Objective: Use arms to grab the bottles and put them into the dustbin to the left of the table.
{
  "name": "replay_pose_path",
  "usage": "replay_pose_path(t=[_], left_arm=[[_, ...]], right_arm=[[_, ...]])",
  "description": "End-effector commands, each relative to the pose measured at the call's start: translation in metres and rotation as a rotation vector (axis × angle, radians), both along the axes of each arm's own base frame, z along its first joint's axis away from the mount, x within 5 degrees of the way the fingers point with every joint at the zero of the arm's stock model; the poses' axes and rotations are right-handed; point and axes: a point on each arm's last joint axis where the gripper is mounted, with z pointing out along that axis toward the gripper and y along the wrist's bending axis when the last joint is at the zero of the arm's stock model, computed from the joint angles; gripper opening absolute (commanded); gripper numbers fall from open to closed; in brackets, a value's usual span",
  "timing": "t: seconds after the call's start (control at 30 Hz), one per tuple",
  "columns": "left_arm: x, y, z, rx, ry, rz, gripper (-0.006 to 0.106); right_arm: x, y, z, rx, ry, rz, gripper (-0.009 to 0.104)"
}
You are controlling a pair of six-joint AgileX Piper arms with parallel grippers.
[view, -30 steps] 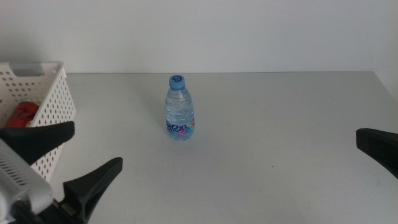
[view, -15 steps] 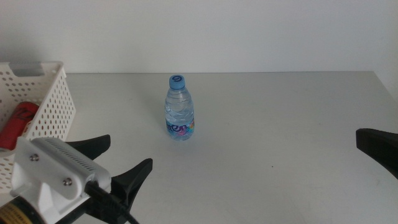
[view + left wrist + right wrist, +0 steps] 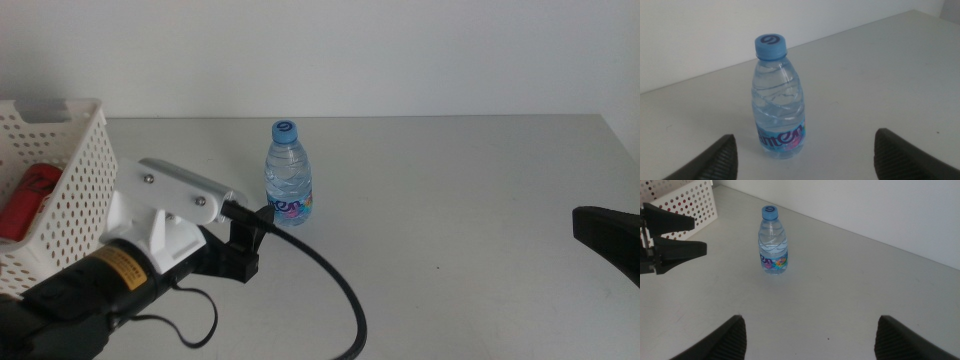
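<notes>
The water bottle (image 3: 288, 174) stands upright near the middle of the table (image 3: 450, 200), cap on, untouched and well apart from the bin (image 3: 60, 190) at the table's left. Inside the bin a red can (image 3: 30, 195) lies on its side; whether the yellow tea bottle is in there too cannot be told, as most of the bin's inside is out of view. So at least one item looks binned, and the water bottle is what is left on the table.

The left gripper (image 3: 805, 152) faces the bottle from just in front, jaws spread wide, still short of it and not touching it. The grasp is not yet made; closing, lifting and carrying to the bin all remain.

The right gripper (image 3: 810, 337) waits at the table's right side, jaws wide apart.
</notes>
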Motion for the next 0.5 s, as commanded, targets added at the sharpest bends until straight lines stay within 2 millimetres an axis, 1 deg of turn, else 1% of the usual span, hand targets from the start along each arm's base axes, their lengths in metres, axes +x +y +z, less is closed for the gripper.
replay_pose_path(t=[0.0, 0.27, 0.4, 0.47], left_arm=[[0.019, -0.007, 0.021, -0.065, -0.109, 0.010, 0.093], [0.078, -0.021, 0.016, -0.051, -0.092, -0.028, 0.093], [0.106, -0.029, 0.012, -0.073, -0.105, -0.056, 0.093], [0.117, -0.031, 0.006, -0.077, -0.102, -0.060, 0.093]], right_arm=[[0.001, 0.000, 0.015, 0.029, -0.094, 0.006, 0.065], [0.001, 0.000, 0.015, 0.029, -0.094, 0.006, 0.065], [0.001, 0.000, 0.015, 0.029, -0.094, 0.006, 0.065], [0.001, 0.000, 0.015, 0.029, -0.094, 0.006, 0.065]])
